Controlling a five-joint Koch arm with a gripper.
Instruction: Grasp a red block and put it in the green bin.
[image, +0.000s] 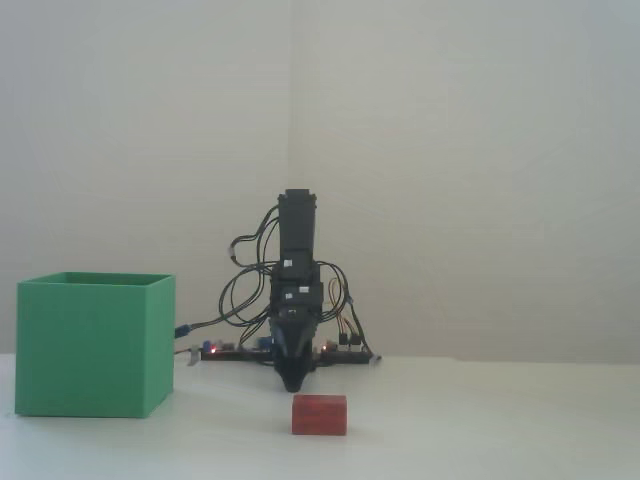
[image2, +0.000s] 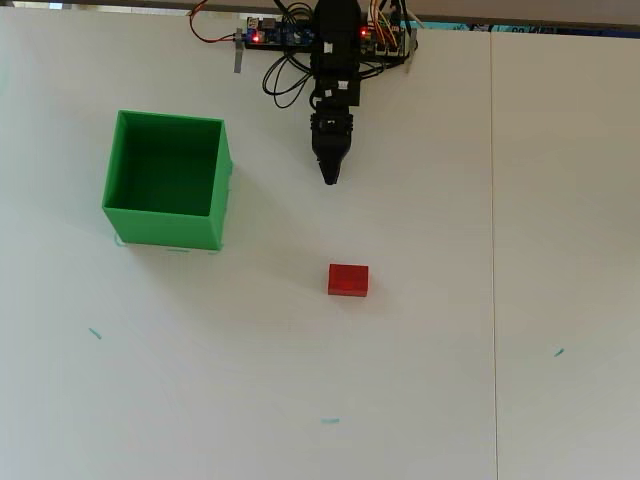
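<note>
text: none legible | labels: none | numbers: none

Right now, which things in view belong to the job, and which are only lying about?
For the job:
- red block
- green bin
- gripper

Not for the job:
- circuit boards and wires at the arm's base
- small green marks on the table

The arm (image: 297, 290) is black and blocky with small white labels, looping black cables, a tapered tool (image2: 330, 178), and a base board (image2: 300, 36) with red lights and coloured wires.
</note>
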